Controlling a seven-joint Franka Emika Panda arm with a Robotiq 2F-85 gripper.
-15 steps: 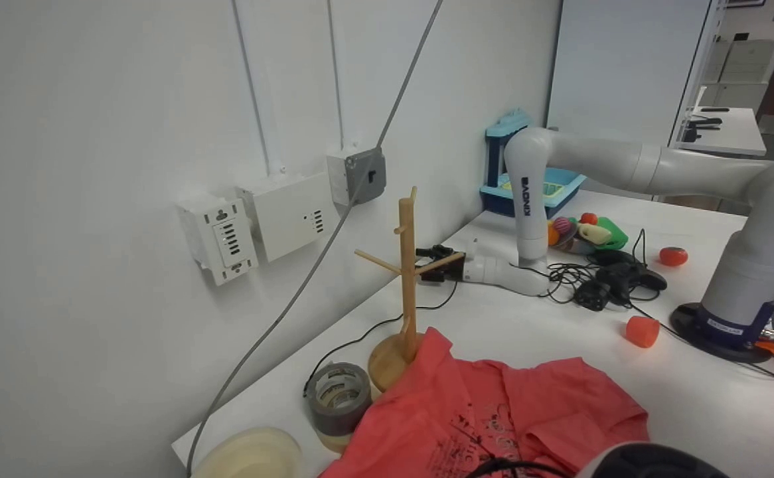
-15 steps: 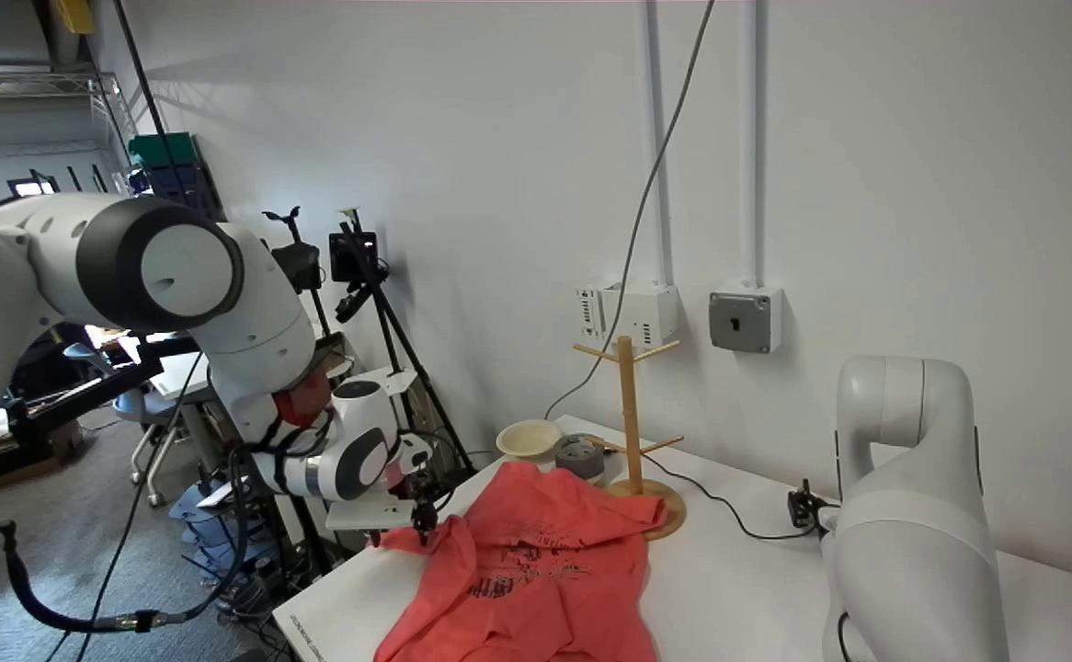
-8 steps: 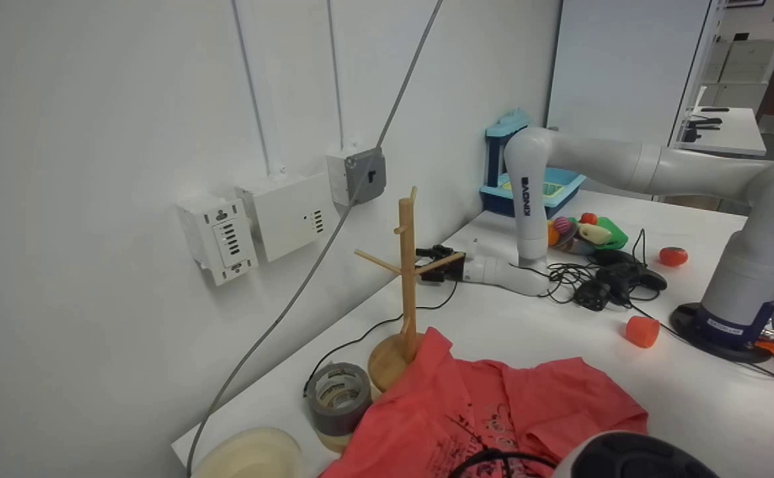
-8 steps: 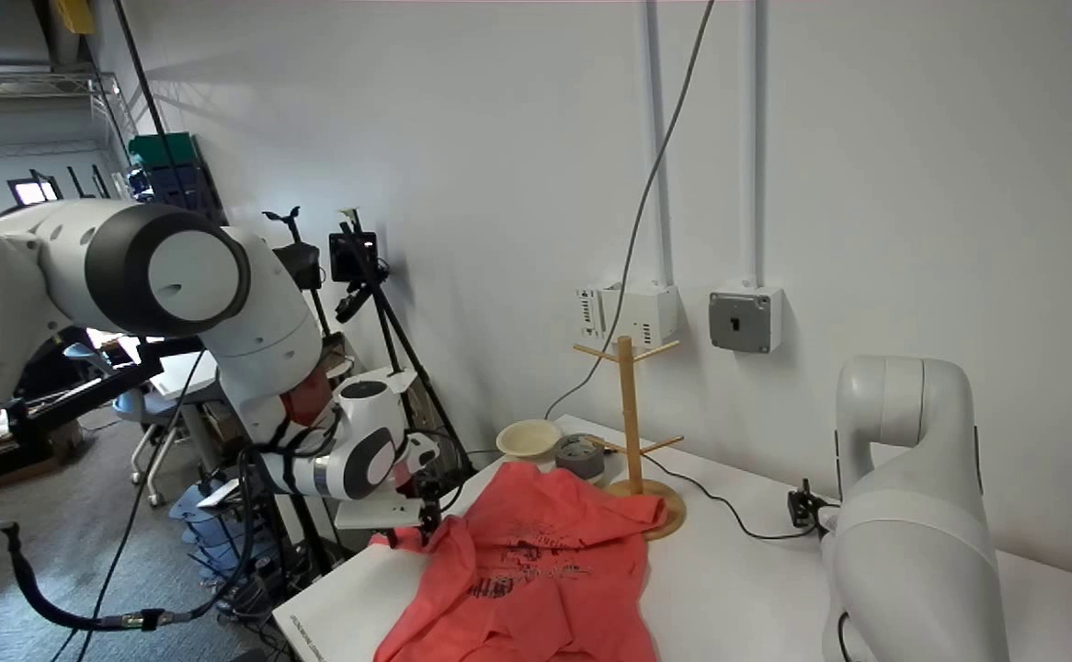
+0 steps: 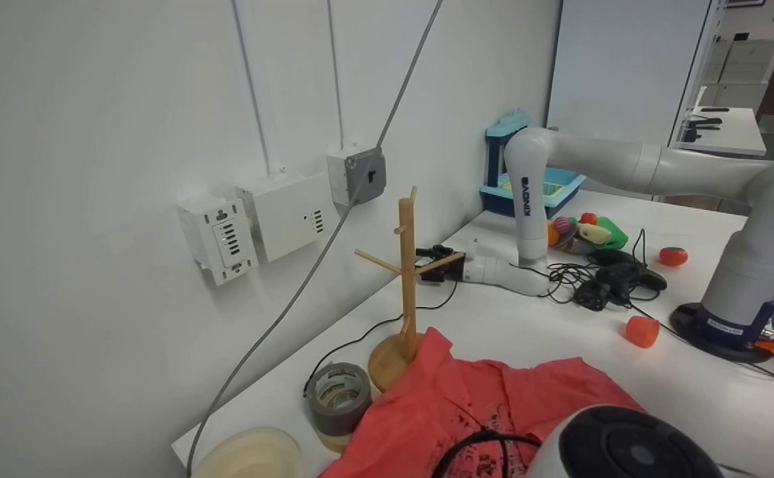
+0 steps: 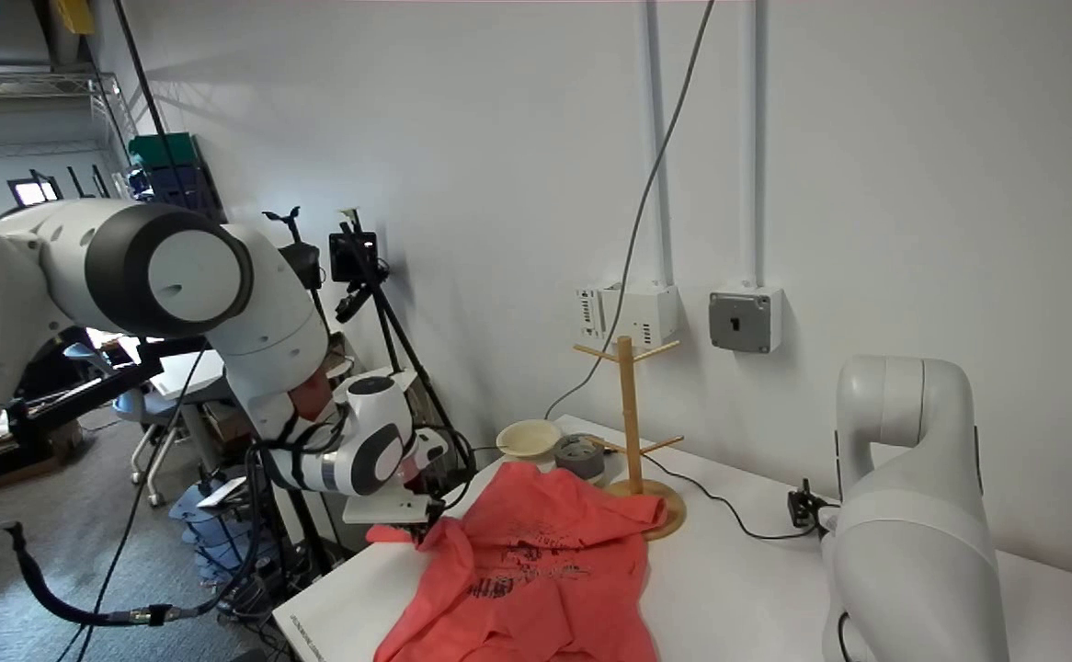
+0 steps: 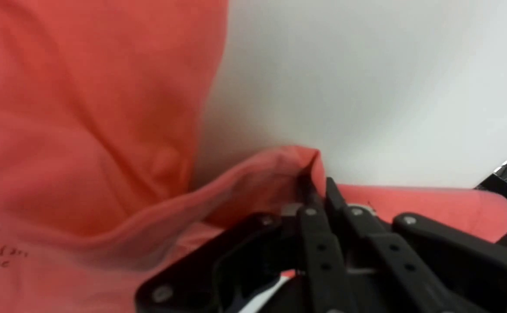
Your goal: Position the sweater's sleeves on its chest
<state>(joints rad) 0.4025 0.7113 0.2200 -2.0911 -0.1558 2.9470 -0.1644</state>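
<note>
The coral-red sweater [image 6: 550, 542] lies spread on the table, and its chest [image 6: 522, 565] shows the dark print. One sleeve [image 7: 475, 213] stretches sideways toward the table edge, its rounded end past the fingers in the wrist view. My gripper [image 7: 323, 191] is shut on that sleeve, with a raised fold of cloth pinched at the fingertips. In an exterior view the gripper [image 6: 424, 529] is low over the table beside the shoulder, partly hidden by its mount. A folded flap of cloth [image 5: 559, 392] lies across the sweater's body; I cannot tell if it is the other sleeve.
A wooden peg stand [image 5: 408, 279] touches the sweater's edge, beside grey tape rolls [image 5: 339, 398] and a cream bowl [image 5: 251, 458]. Another robot arm [image 6: 913, 515], a red cup [image 5: 642, 331] and a tangle of black cables [image 5: 616, 279] are further along the table.
The fingers have come together and pinched the sleeve. In an exterior view the gripper has shifted slightly right, toward the sweater's body. The rest of the sweater has stayed put.
</note>
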